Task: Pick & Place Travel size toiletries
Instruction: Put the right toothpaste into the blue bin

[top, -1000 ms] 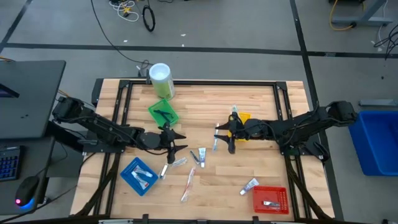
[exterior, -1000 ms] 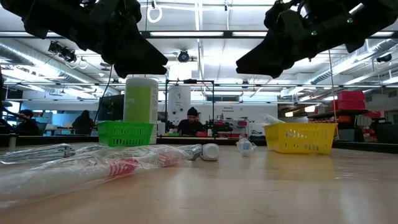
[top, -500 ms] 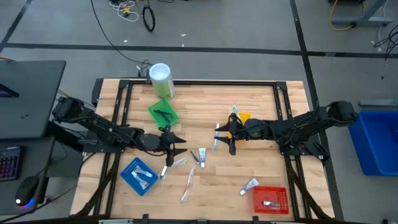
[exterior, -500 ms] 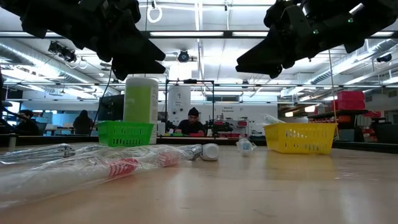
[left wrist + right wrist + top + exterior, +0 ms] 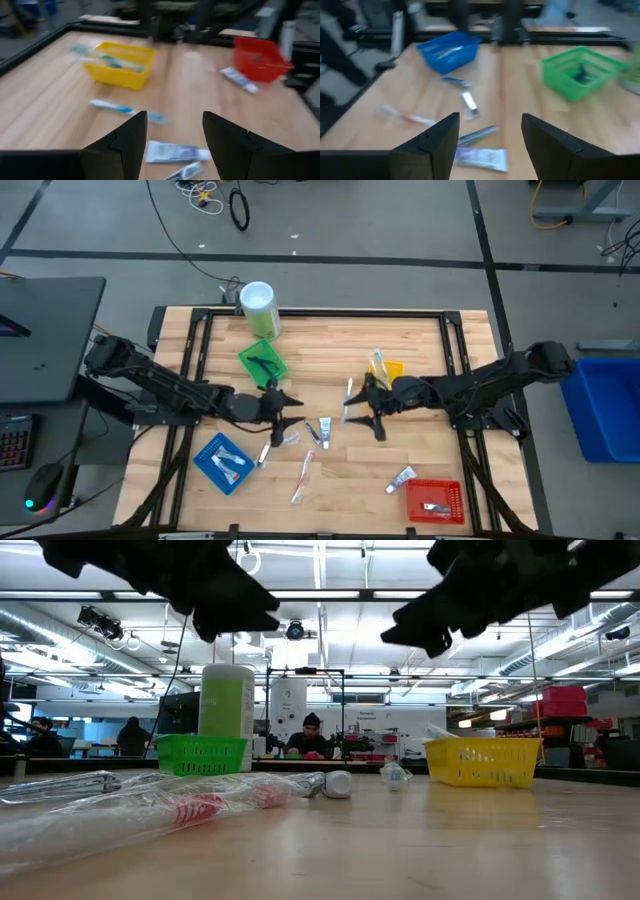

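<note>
Moved back from the yellow tray (image 5: 388, 368), the right gripper (image 5: 362, 412) now hangs empty with fingers spread over the blue toothbrush (image 5: 347, 400) on the table, while the left gripper (image 5: 287, 410), also wide and empty, hovers above a tube (image 5: 288, 440).

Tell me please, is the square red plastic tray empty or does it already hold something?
It holds something. In the high view the square red plastic tray near the table's front right corner has a small silvery item lying inside it.
</note>
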Robot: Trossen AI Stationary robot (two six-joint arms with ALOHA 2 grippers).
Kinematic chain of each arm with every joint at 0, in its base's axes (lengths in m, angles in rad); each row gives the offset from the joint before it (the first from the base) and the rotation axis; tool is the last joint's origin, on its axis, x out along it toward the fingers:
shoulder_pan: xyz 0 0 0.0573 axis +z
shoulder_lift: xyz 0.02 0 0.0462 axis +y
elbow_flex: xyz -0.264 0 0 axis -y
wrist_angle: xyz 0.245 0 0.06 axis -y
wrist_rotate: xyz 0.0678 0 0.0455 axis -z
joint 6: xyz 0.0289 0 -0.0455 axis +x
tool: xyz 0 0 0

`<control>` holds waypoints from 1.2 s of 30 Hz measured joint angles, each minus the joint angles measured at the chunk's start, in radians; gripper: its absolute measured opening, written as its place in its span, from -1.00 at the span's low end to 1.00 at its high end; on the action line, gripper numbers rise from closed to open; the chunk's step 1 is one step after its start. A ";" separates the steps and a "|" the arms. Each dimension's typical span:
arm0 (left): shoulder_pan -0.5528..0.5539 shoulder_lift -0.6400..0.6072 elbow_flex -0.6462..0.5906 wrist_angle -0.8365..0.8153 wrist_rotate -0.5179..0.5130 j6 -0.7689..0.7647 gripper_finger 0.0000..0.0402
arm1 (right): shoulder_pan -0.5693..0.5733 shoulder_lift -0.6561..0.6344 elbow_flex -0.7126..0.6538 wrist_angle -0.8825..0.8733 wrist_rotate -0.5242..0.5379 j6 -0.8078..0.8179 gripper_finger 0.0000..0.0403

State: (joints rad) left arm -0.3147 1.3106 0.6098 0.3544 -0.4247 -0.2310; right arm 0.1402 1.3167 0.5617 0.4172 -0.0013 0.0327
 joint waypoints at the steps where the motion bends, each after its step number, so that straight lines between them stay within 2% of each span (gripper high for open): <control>1: 0.001 0.000 0.000 -0.010 -0.010 -0.007 0.00 | 0.018 0.000 0.027 -0.048 0.000 -0.006 0.09; 7: 0.000 0.000 0.000 -0.055 -0.052 -0.046 0.00 | 0.157 0.036 0.252 -0.516 0.000 0.005 0.03; 11: 0.002 0.000 0.000 -0.051 -0.072 -0.045 0.00 | 0.255 0.144 0.396 -0.773 -0.015 0.040 0.05; 15: 0.003 0.000 0.000 -0.049 -0.092 -0.045 0.00 | 0.319 0.259 0.482 -0.961 -0.087 0.118 0.08; 21: 0.003 0.000 0.000 -0.058 -0.088 -0.044 0.00 | 0.378 0.389 0.494 -1.026 -0.234 0.272 0.12; 29: 0.003 0.000 -0.001 -0.083 -0.087 -0.038 0.00 | 0.427 0.410 0.496 -1.051 -0.234 0.388 0.18; 36: 0.003 0.000 -0.001 -0.103 -0.079 -0.041 0.00 | 0.523 0.410 0.496 -1.117 -0.037 0.372 0.11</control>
State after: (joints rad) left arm -0.3119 1.3106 0.6086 0.2510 -0.5037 -0.2715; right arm 0.6633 1.7270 1.0573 -0.6999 -0.0382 0.4048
